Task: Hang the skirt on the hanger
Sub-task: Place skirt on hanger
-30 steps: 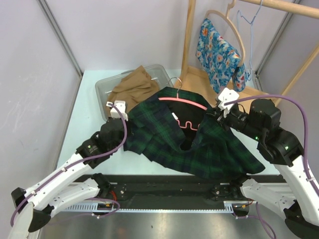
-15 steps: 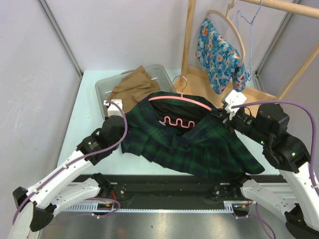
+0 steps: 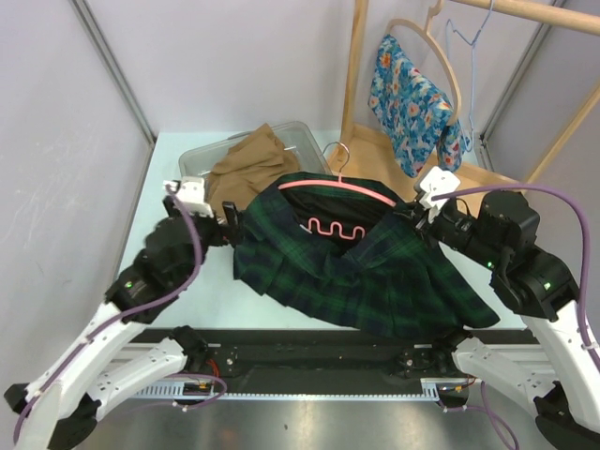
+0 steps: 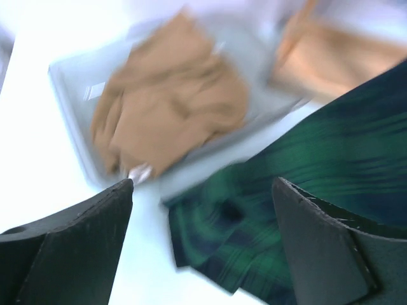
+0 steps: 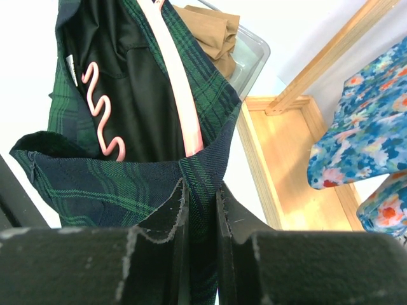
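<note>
Above table (image 3: 187, 291), skirt (image 3: 366, 277) hangs spread; hanger (image 3: 337, 187) looks part-threaded into waistband (image 5: 114, 190), right end covered; right claw (image 5: 200, 197) clamped on waistband; left claw (image 4: 200, 190) gaping, empty, beside skirt's left edge; remaining, I judge: seat left end.

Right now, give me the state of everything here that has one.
skirt, held up above the table, waist open
pink hanger, held up partly inside the skirt
left gripper, open, empty
right gripper, shut on the skirt
tan garment, crumpled in the bin
floral garment, hanging on the rack
</note>
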Robot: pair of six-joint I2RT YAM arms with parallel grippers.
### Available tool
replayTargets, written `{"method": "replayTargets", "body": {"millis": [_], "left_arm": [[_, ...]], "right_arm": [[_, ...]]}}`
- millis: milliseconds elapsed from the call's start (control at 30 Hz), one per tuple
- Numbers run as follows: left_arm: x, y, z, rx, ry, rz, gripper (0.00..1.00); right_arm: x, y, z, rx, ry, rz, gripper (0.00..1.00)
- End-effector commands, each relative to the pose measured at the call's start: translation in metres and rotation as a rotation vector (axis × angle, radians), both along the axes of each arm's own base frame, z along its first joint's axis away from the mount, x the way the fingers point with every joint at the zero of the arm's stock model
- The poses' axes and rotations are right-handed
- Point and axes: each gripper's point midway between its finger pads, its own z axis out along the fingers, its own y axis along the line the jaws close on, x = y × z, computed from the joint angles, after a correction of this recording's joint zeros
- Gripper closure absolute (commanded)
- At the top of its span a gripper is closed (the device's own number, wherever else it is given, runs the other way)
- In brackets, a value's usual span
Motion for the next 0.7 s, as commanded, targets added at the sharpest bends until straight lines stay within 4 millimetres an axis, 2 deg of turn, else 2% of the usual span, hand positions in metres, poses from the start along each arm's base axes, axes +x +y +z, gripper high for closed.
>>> {"method": "replayTargets", "body": {"millis": [0,67,200,300,400,433,567,667], "left_arm": [[-0.033,-0.032,0.097,-0.035,-0.261,-0.346,0.03],[-0.05,-0.048,0.108,0.001,-0.292,-0.495,0.03],[-0.05,-0.071,0.09,0.025,-0.177,-0.596,0.03],[-0.061,-0.086,0.088,0.014,-0.158,-0.706,0.03],[-0.075,-0.101,0.079,0.009,-0.097,-0.831,0.03],[-0.08,-0.108,0.07,0.008,-0.049,-0.887,0.04],[-0.084,-0.114,0.056,0.011,0.014,-0.938,0.05],[-0.085,-0.112,0.058,0.019,-0.01,-0.942,0.05]], "right_arm": [[-0.008,0.01,0.065,0.149,-0.168,0.065,1.0],[-0.012,0.017,0.065,0.155,-0.163,0.111,1.0],[-0.023,0.028,0.07,0.177,-0.156,0.203,1.0],[-0.033,0.032,0.072,0.177,-0.143,0.26,1.0],[-0.04,0.034,0.071,0.169,-0.128,0.295,1.0],[-0.042,0.034,0.07,0.168,-0.122,0.302,1.0],[-0.054,0.036,0.071,0.161,-0.109,0.357,1.0],[-0.058,0.037,0.067,0.149,-0.089,0.374,1.0]]}}
